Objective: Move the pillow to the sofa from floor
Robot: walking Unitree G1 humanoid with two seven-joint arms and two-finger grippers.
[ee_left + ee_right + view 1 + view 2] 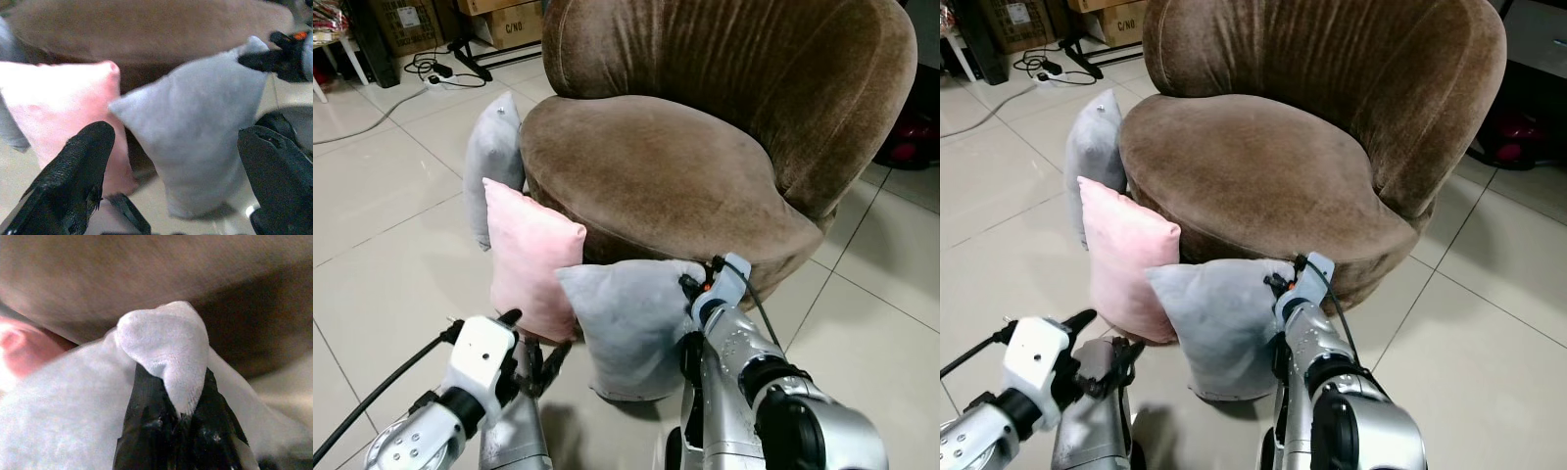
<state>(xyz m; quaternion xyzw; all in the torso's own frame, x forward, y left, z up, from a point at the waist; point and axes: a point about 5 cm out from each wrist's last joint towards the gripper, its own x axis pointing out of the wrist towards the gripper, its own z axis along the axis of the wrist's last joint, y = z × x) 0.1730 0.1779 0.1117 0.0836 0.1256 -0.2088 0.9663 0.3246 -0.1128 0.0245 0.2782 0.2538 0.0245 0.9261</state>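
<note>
A grey pillow [631,323] stands on the tiled floor against the front of the brown sofa [685,166]. My right gripper [690,286] is shut on its upper right corner; the right wrist view shows that corner [166,347] pinched between the black fingers [146,426]. A pink pillow [529,257] leans on the sofa just left of it, and another grey pillow [492,162] stands further back. My left gripper [533,354] hovers low, left of the held pillow, open and holding nothing, its fingers [73,176] spread wide before both pillows.
Cardboard boxes [504,22] and a power strip with cables [445,70] lie at the back left. A red object [911,147] sits behind the sofa on the right. Open tiled floor [382,225] spreads to the left.
</note>
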